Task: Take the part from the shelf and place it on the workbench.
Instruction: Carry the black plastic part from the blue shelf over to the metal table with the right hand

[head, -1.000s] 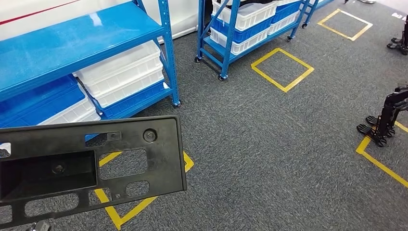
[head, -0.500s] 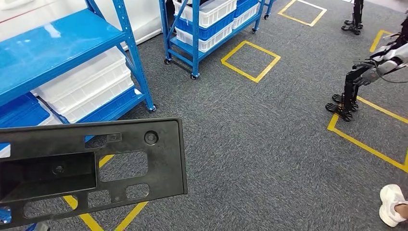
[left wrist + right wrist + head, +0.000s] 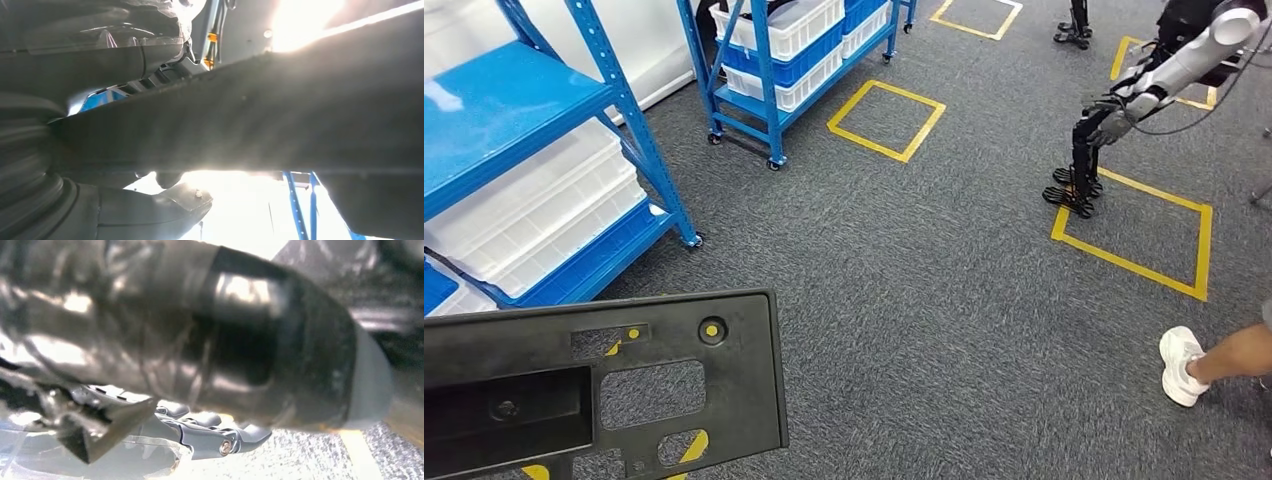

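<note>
From the head view, a black plastic mounting panel (image 3: 604, 385), slotted and holed, is carried low at the robot's left front, off the blue shelving rack (image 3: 519, 160) with its white bins (image 3: 529, 225) and over grey carpet (image 3: 904, 300) marked with yellow tape squares (image 3: 886, 120); no workbench is to be seen, so the carry looks far from finished. A second blue rack on castors (image 3: 769, 60) stands further back, another humanoid robot (image 3: 1124, 110) stands on a taped square to the right, and a person's white shoe (image 3: 1181, 365) steps in at the right edge; either could be struck by the panel's long free end if the walk bends that way, and the rack's near post sits close to the panel's side. The left wrist view shows the left hand (image 3: 115, 210) close up against the panel's dark underside, thumb below and cover above, apparently gripping it, though glare washes out the contact; a shallow grip on such a broad, flat piece could let it tip or slip mid-stride. In the right wrist view the right hand (image 3: 215, 435) appears past a large dark wrapped shape, fingers partly curled near the carpet; whether it holds anything cannot be told.
</note>
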Robot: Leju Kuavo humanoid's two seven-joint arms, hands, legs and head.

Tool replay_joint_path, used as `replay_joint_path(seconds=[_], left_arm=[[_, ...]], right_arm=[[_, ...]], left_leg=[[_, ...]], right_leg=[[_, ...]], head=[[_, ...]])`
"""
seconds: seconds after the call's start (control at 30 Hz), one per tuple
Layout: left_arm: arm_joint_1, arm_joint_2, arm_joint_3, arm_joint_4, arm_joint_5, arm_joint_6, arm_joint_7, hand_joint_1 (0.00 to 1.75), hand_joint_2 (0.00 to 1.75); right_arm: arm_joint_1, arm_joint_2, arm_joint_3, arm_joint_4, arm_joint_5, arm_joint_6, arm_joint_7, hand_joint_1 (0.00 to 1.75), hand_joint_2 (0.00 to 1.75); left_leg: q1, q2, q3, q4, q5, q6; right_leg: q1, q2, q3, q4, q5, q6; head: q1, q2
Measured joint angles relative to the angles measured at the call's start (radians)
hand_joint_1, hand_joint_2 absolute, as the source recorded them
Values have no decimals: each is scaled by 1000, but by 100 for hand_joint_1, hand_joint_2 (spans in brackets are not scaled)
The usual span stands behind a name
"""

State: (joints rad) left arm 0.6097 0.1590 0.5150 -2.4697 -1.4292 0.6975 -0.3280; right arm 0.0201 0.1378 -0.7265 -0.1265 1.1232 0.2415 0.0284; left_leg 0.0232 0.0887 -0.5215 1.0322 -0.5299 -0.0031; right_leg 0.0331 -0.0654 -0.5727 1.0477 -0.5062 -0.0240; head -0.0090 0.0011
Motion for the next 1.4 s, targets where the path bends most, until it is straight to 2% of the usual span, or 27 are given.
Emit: replay_joint_path(seconds=[0.07, 0.13, 0.2, 0.23, 0.27, 0.3, 0.37, 0.43, 0.5, 0.53, 0.57, 0.63, 0.7, 0.77, 0.8, 0.83, 0.87, 0.93, 1.0, 1.07, 1.1, 1.17, 1.23, 1.27, 1.3, 1.33, 1.4], left_arm=[[-12, -12, 10, 0, 6, 0, -9, 175, 175], [-24, -18, 18, 2, 12, 0, -16, 175, 175], [-28, -24, 26, 4, 16, 0, -18, 175, 175], [-30, -27, 29, 5, 17, 0, -19, 175, 175], [-33, -29, 31, 7, 17, 0, -19, 175, 175], [-35, -32, 32, 8, 17, 0, -20, 175, 175], [-37, -35, 34, 11, 18, 0, -26, 175, 175], [-35, -39, 39, 11, 20, 0, -35, 175, 175], [-30, -45, 48, 11, 27, 0, -44, 175, 175], [-28, -47, 53, 10, 32, 0, -48, 175, 175], [-29, -49, 57, 10, 35, 0, -52, 175, 175], [-30, -52, 62, 10, 41, 0, -60, 175, 175], [-22, -59, 72, 10, 50, -1, -69, 175, 175], [-17, -70, 83, 10, 62, -1, -76, 175, 175], [-17, -76, 87, 10, 67, -1, -79, 175, 175], [-17, -80, 89, 10, 69, -1, -82, 175, 175], [-16, -84, 91, 10, 71, -1, -84, 175, 175], [-16, -89, 95, 7, 73, -1, -88, 175, 175], [-16, -94, 100, 4, 74, 0, -90, 175, 175], [-18, -96, 104, 3, 75, 0, -94, 175, 175], [-21, -97, 104, 3, 75, 0, -96, 175, 175], [-23, -99, 107, 2, 77, 0, -100, 175, 175], [-22, -101, 110, 1, 80, 1, -103, 175, 175], [-21, -102, 111, 1, 80, 1, -105, 175, 175], [-20, -104, 112, 1, 81, 1, -107, 175, 175], [-18, -106, 113, 1, 81, 1, -109, 175, 175], [-13, -110, 115, -1, 81, 1, -112, 175, 175]], right_arm=[[0, 0, 0, -1, -1, 5, -1, 0, 0], [-1, 2, 0, -1, -1, 8, -2, 0, 0], [-3, 4, 0, -1, -2, 8, -3, 0, 0], [-4, 5, 0, -1, -2, 8, -3, 0, 0], [-5, 6, 0, -1, -2, 8, -3, 0, 0], [-5, 6, 0, -1, -2, 9, -4, 0, 0], [-5, 9, 0, -1, -2, 11, -5, 0, 0], [-6, 11, 0, -1, -2, 15, -7, 0, 0], [-6, 11, 0, -2, -2, 19, -6, 0, 0], [-5, 11, 0, -2, -2, 20, -4, 0, 0], [-4, 11, 0, -3, -3, 20, -2, 0, 0], [-2, 10, 0, -3, -2, 24, 2, 0, 0], [1, 9, 0, -4, -1, 28, 4, 0, 0], [4, 7, 0, -4, -1, 31, 4, 0, 0], [5, 6, 0, -4, 0, 33, 4, 0, 0], [5, 5, 0, -4, 0, 35, 3, 0, 0], [7, 5, 0, -4, 0, 36, 3, 0, 0], [11, 4, 0, -4, 1, 38, 7, 0, 0], [14, 3, 0, -4, 2, 38, 10, 0, 0], [14, 3, 0, -4, 5, 40, 10, 0, 0], [13, 3, 1, -4, 7, 41, 9, 0, 0], [11, 4, 2, -5, 13, 44, 8, 0, 0], [7, 5, 3, -6, 17, 45, 7, 0, 0], [6, 5, 3, -6, 18, 45, 6, 0, 0], [4, 5, 4, -6, 19, 45, 5, 0, 0], [4, 5, 4, -6, 19, 45, 4, 0, 0], [2, 6, 4, -6, 20, 45, 1, 0, 0]], left_leg=[[0, 11, 6, -4, -3, -9], [1, -18, -4, 33, -32, -13], [1, -64, -56, 144, -92, -13], [1, -75, -89, 208, -118, -13], [1, -80, -113, 251, -127, -13], [0, -82, -124, 262, -117, -14], [1, -93, -94, 179, -47, -12], [4, -130, -46, 65, 3, -8], [3, -151, -29, 24, 5, -3], [1, -145, -28, 20, 6, 0], [1, -135, -25, 17, 8, 5], [4, -113, -18, 7, 13, 16], [4, -90, -13, 0, 13, 21], [2, -66, -10, 0, 10, 22], [2, -53, -9, 0, 7, 22], [2, -41, -5, 0, 4, 21], [2, -30, 0, 0, 0, 19], [0, -12, 10, -1, -8, 14], [-3, 3, 17, -5, -14, 6], [-5, 22, 25, -13, -17, -3], [-4, 20, 30, -12, -22, -7], [-3, -19, 18, 35, -56, -11], [-2, -68, -46, 162, -119, -10], [-2, -78, -83, 226, -141, -10], [-2, -82, -110, 265, -145, -10], [-3, -83, -119, 265, -127, -10], [-2, -99, -85, 160, -45, -6]], right_leg=[[-2, 22, 2, -12, 8, -10], [-9, 42, 12, -30, 17, -24], [-10, 63, 17, -36, 21, -35], [-10, 74, 17, -35, 21, -37], [-9, 87, 17, -32, 20, -38], [-8, 100, 17, -29, 18, -39], [-8, 128, 18, -19, 13, -36], [-8, 153, 14, -2, 4, -28], [-10, 174, 5, 9, -1, -17], [-12, 184, 1, 11, -1, -12], [-13, 187, -1, 11, 0, -7], [-11, 155, -14, 39, -18, 5], [-10, 105, -62, 137, -70, 17], [-14, 86, -127, 255, -115, 25], [-15, 83, -143, 278, -113, 26], [-16, 80, -137, 263, -91, 26], [-16, 73, -112, 211, -56, 24], [-10, 30, -43, 74, 0, 13], [0, 0, -13, 6, 12, -1], [4, 16, -12, -3, 12, -13], [2, 27, -8, -11, 16, -18], [-5, 48, 5, -28, 25, -31], [-7, 70, 11, -32, 26, -40], [-6, 83, 12, -31, 25, -42], [-6, 96, 12, -28, 23, -43], [-6, 110, 14, -26, 21, -43], [-6, 138, 18, -18, 14, -39]], head=[[0, 0], [0, 0], [0, 0], [0, 0], [0, 0], [0, 0], [0, 0], [0, 0], [0, 0], [0, 0], [0, 0], [0, 0], [0, 0], [0, 0], [0, 0], [0, 0], [0, 0], [0, 0], [0, 0], [0, 0], [0, 0], [0, 0], [0, 0], [-1, 0], [-1, 0], [-1, 0], [-1, 0]])
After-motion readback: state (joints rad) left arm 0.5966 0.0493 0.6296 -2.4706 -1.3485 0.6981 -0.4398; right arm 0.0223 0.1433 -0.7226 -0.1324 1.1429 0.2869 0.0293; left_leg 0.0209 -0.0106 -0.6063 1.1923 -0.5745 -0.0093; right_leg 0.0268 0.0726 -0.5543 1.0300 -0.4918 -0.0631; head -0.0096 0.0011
